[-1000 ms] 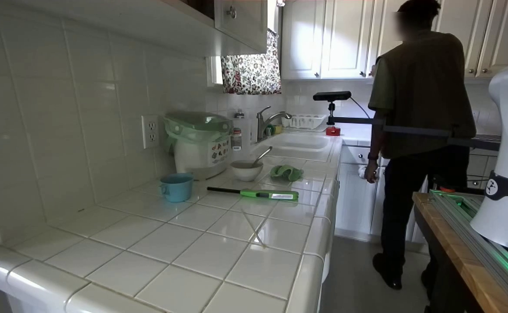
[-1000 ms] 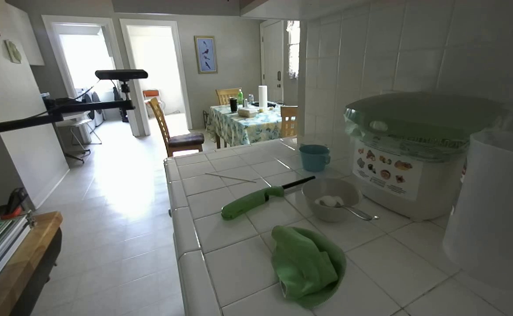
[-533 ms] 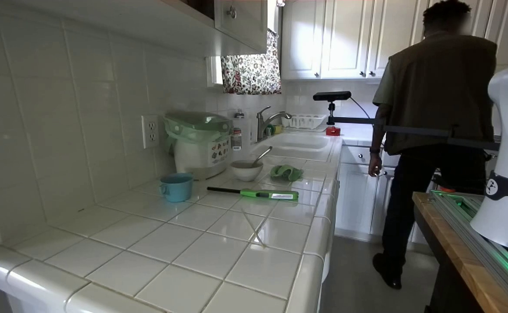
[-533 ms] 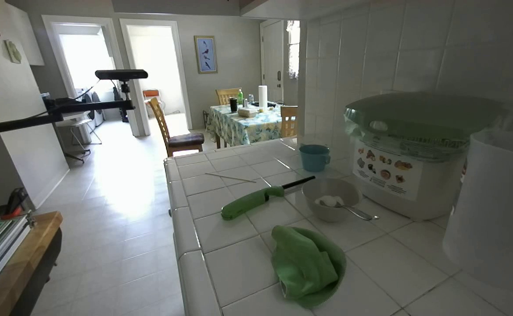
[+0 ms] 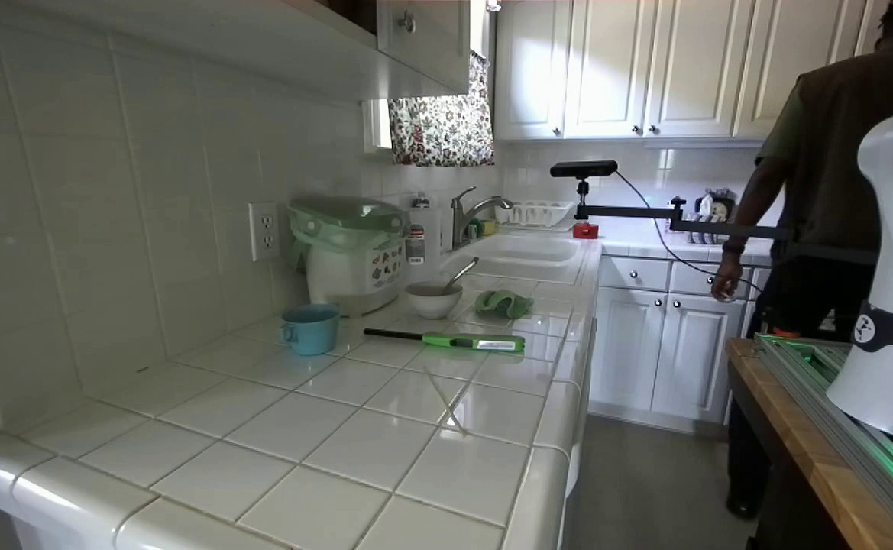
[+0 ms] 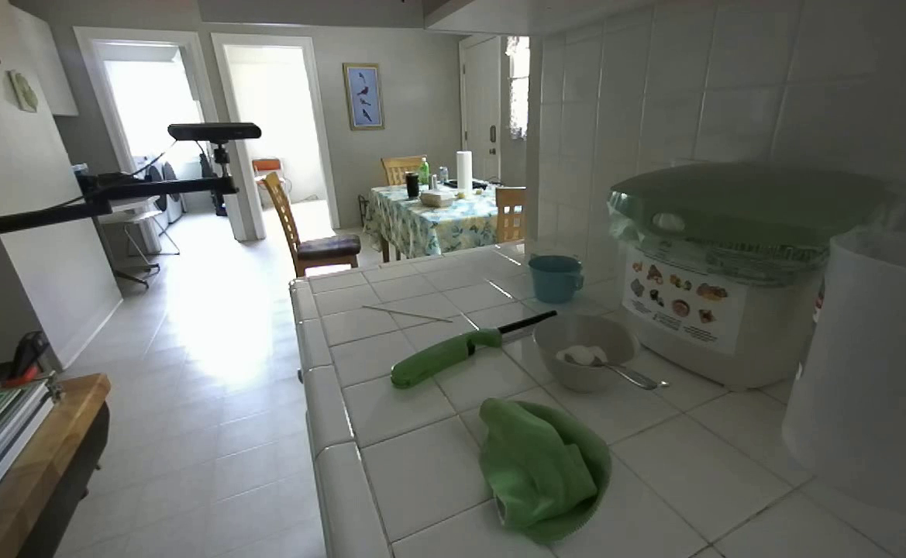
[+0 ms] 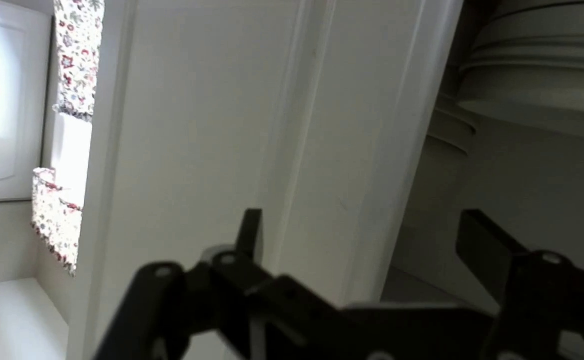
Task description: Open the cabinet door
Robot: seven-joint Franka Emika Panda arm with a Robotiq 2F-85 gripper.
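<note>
Cabinet door (image 7: 212, 125) ajar, person (image 5: 828, 176) moving off

In the wrist view, left to right: the door stands partly open; the gripper (image 7: 360, 230), fingers wide, appears astride its free edge, contact unclear; stacked dishes (image 7: 536, 80) show inside. In an exterior view, the person has shifted rightward, uncovering a base-cabinet door (image 5: 692, 351); the task, likely unaffected, probably wants more swing.

Counter (image 5: 347, 428) in both exterior views from opposite directions, cabinet door (image 7: 212, 130) close in wrist view.
</note>
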